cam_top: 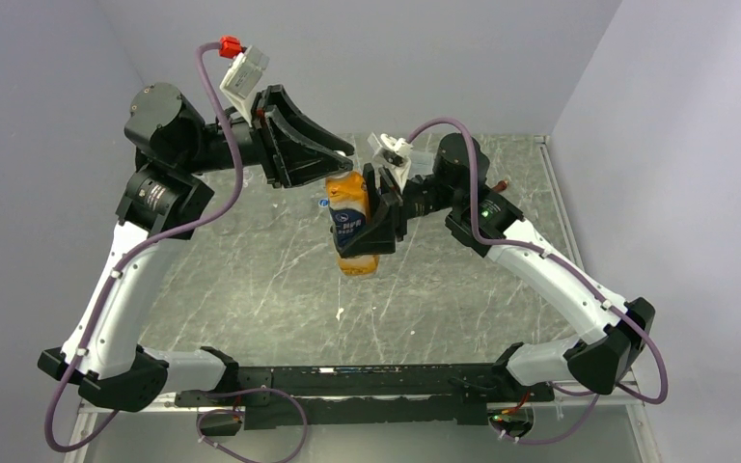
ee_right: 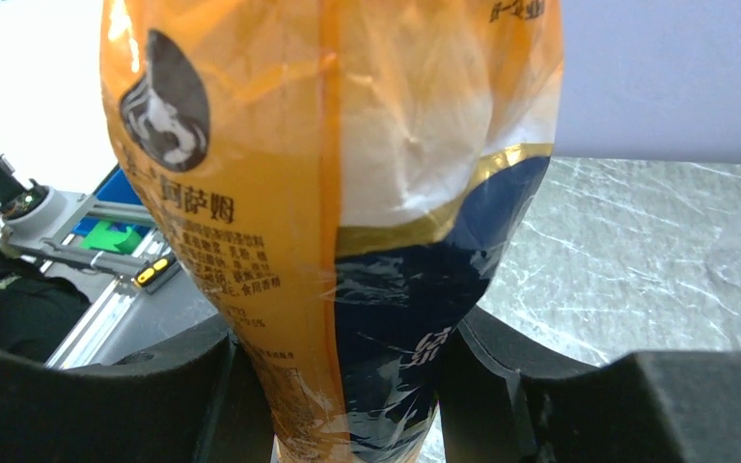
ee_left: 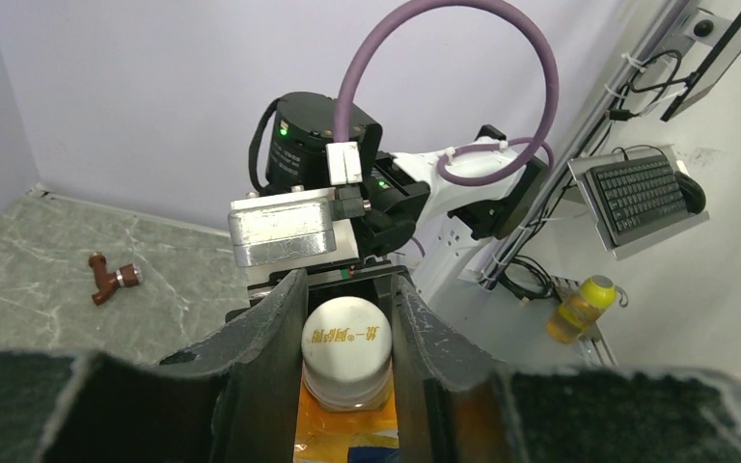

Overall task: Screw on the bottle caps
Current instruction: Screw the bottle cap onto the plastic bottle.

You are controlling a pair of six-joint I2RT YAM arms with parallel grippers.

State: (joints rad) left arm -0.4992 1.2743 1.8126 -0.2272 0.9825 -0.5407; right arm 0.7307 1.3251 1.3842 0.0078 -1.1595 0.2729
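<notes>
We see the right tool (ee_right: 345,367) clamped round the orange bottle (cam_top: 348,214) at its dark blue label band, holding it in the air above the bench (cam_top: 251,289). Left tool (cam_top: 341,166) pinches the white cap (ee_left: 346,340) sitting on the bottle's neck.

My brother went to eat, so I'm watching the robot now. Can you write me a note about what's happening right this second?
Left gripper: shut on the pale cap, which sits on the bottle's neck.
Right gripper: shut on the orange bottle, low on its body. The bottle looks lifted over the table.
Done: the cap is on the bottle. The pictures cannot show whether it is screwed tight.
Left: probably finish twisting, then set the bottle down. Another bottle, a yellow one with its cap on, shows clearly in the left wrist view.
</notes>
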